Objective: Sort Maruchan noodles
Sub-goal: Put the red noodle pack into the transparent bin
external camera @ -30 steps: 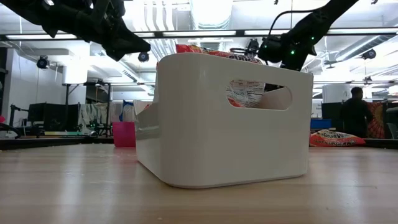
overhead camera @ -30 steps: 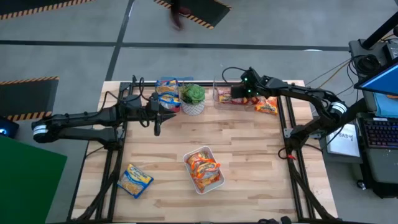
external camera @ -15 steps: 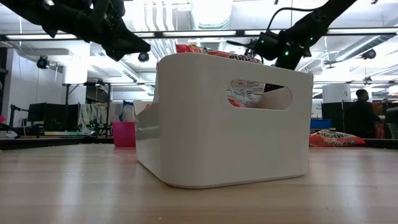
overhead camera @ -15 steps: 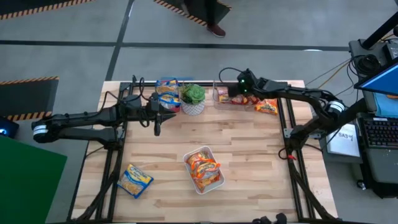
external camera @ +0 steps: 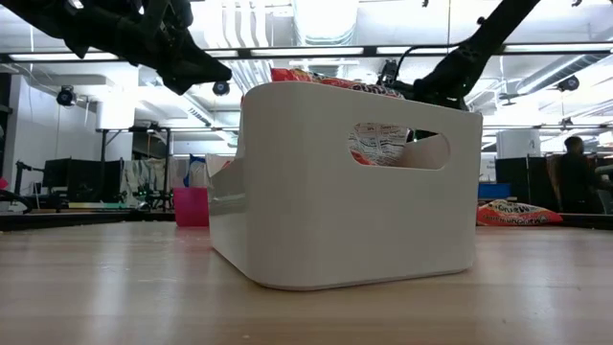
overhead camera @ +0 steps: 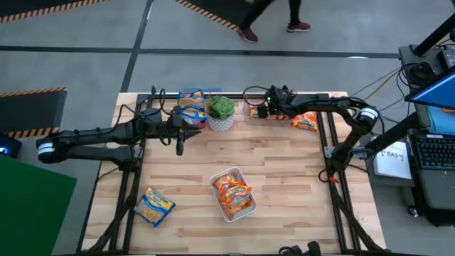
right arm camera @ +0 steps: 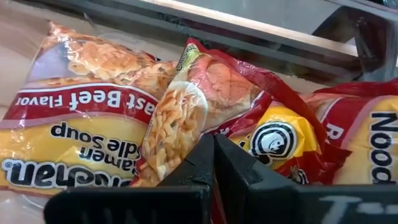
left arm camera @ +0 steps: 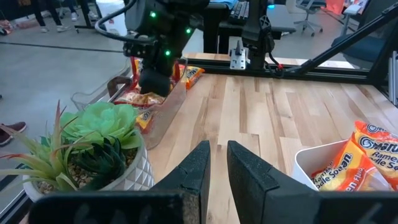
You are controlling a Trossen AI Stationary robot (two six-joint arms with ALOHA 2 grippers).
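At the desk's [overhead camera: 284,171] far edge, the right end effector [right arm camera: 213,163], fingers together, is poised over light, crinkly, slippery red-edged noodle packets [right arm camera: 205,106] in a clear bin [overhead camera: 250,112]; grasping a packet edge is judged best, since the contents are brittle.

The table [overhead camera: 284,171] is made of pale wood strips with darker streaks. A white bin [external camera: 326,192] is filled with orange and yellow packets [overhead camera: 231,190]. A yellow packet with blue edges [overhead camera: 155,206] is seen near the front corner. The plant [left arm camera: 93,134] is green, in a white pot [left arm camera: 124,177] with a diamond pattern. Red-edged packets [right arm camera: 205,106] with yellow fronts and white letters are seen in a clear tray [left arm camera: 163,115]. Both arms are black, and green lights are lit on the right gripper [left arm camera: 155,68].
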